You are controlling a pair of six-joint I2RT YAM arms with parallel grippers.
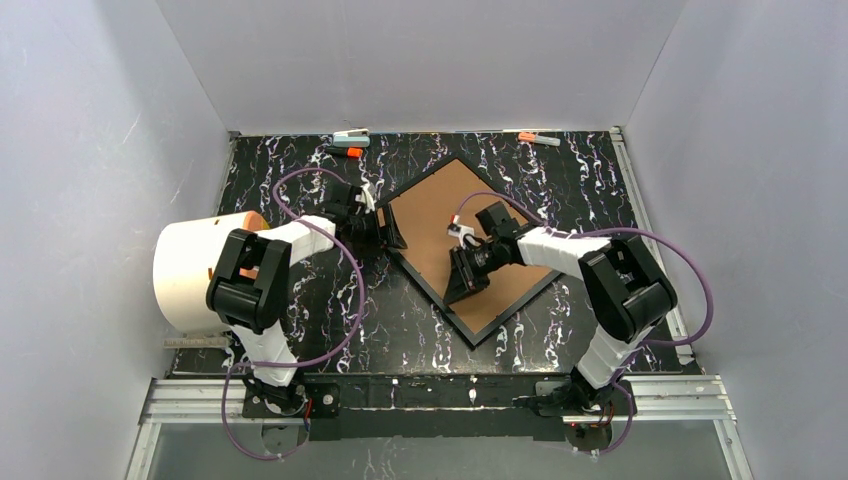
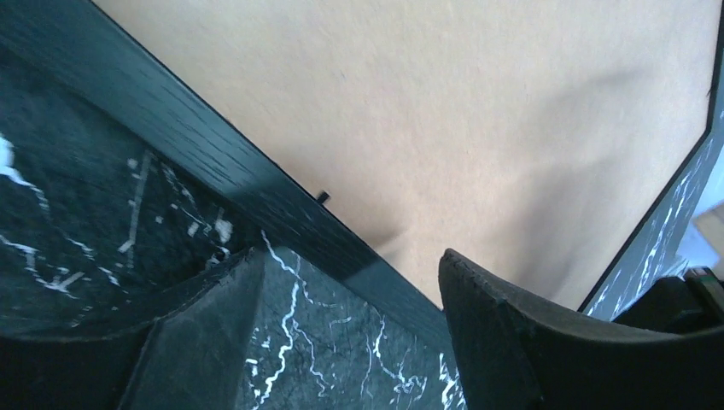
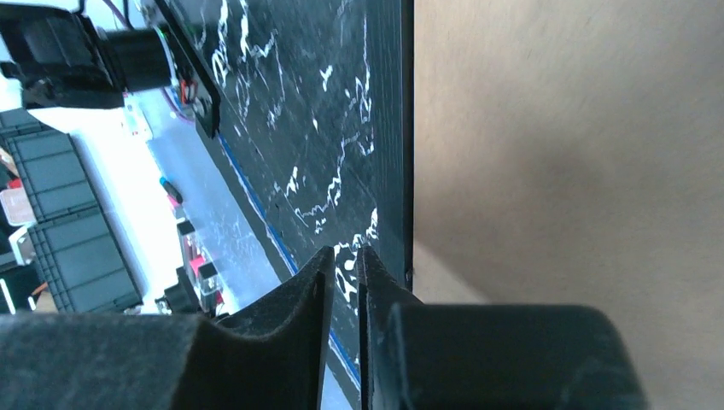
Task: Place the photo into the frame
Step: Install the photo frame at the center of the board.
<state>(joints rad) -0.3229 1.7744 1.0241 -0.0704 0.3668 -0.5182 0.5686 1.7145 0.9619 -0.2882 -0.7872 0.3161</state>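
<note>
Most seems done, I judge: the backing board (image 1: 450, 200) fills the frame (image 1: 420, 276), and the photo is unseen, perhaps beneath. Left gripper (image 1: 385, 232), at the frame's nine o'clock, is released; right gripper (image 1: 462, 285), toward six o'clock, is nearly clenched on nothing visible.

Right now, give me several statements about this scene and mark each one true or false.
The frame lies with its brown backing board facing up. True.
The left hand is shut. False: its fingers stand wide apart.
The photo lies on the table beside the frame. False: no photo shows in any view.
The right hand is at the frame's edge. True.
</note>
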